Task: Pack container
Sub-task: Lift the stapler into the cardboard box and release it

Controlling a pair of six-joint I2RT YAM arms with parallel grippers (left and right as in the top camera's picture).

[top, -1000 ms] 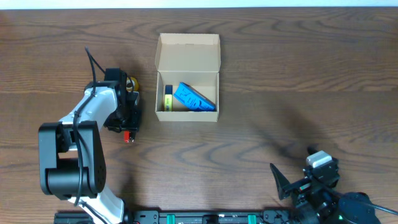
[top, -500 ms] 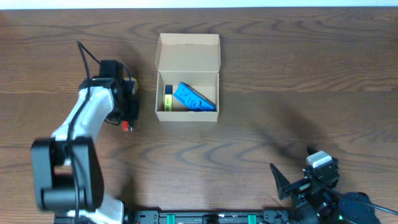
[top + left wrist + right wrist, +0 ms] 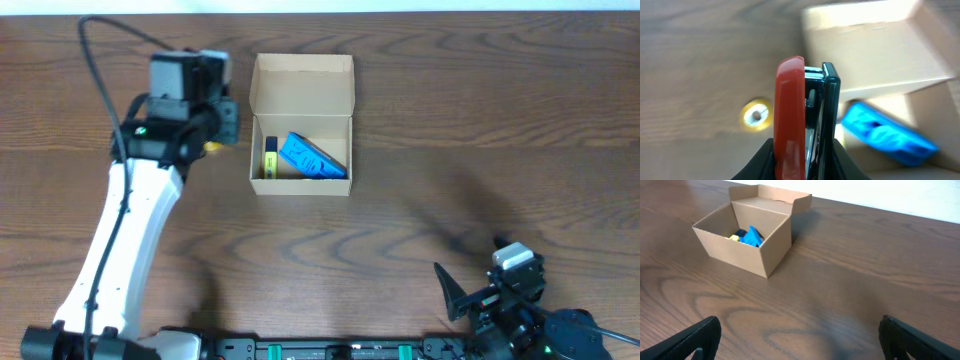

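Left tool clenched on a red item; right tool spread wide.
Only the left wrist view shows that item, beside one yellow ring; one box holds one blue packet.

A: How is the light?
B: Bright and even, from above. In the overhead view the tabletop carries only soft shadows, one dim smudge off to the right of the box.
A: Glare?
B: A pale sheen on the wood in the right wrist view, whitening at the far edge.
A: Sharpness?
B: Overhead is crisp except for the blurred left arm. The left wrist view is smeared: box and blue packet blur, the yellow ring is hazy, the red item looks clearer.
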